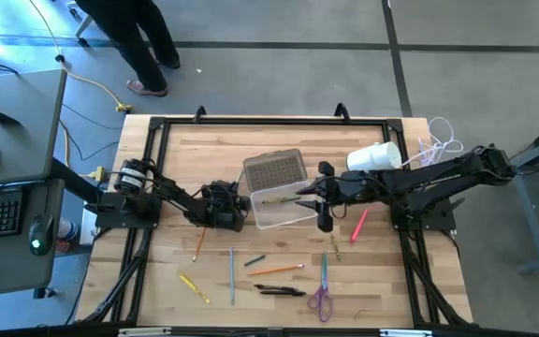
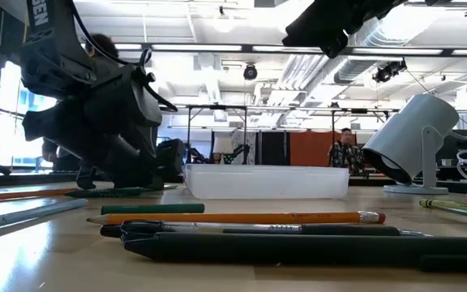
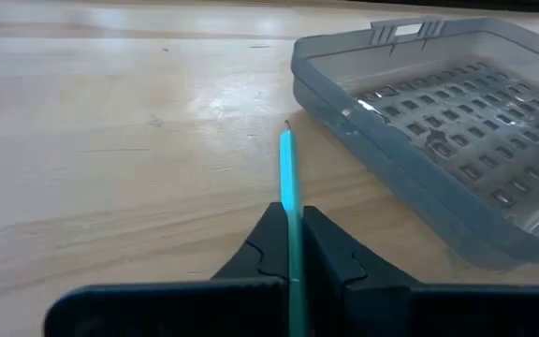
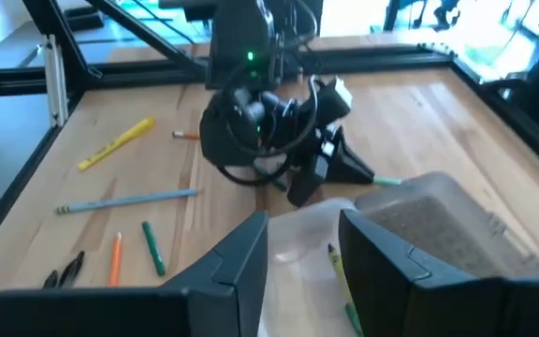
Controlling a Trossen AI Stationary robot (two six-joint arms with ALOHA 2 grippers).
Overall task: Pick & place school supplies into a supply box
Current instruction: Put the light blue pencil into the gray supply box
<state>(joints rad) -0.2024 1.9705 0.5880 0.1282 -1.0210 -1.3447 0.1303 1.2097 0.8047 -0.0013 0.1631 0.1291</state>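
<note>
Supply box (image 1: 281,208) holding approx. 2 pencils, most lying outside; left gripper (image 3: 293,245) pinching green pencil (image 3: 288,178), right gripper (image 4: 304,245) hovering spread.

Pencil in our left gripper (image 3: 291,245): turquoise (image 3: 287,173)
Case lid (image 1: 274,169): greyish, grid-textured
Case tray (image 1: 279,211): clear
Scissors (image 1: 322,292) near the tray: purple handles
Marker (image 1: 358,225) beside the tray: pink
Table (image 1: 176,159): pale wood

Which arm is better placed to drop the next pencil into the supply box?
Probably the left: its gripper is shut on a teal pencil beside the supply box. The right gripper hovers open and empty over the box.
</note>
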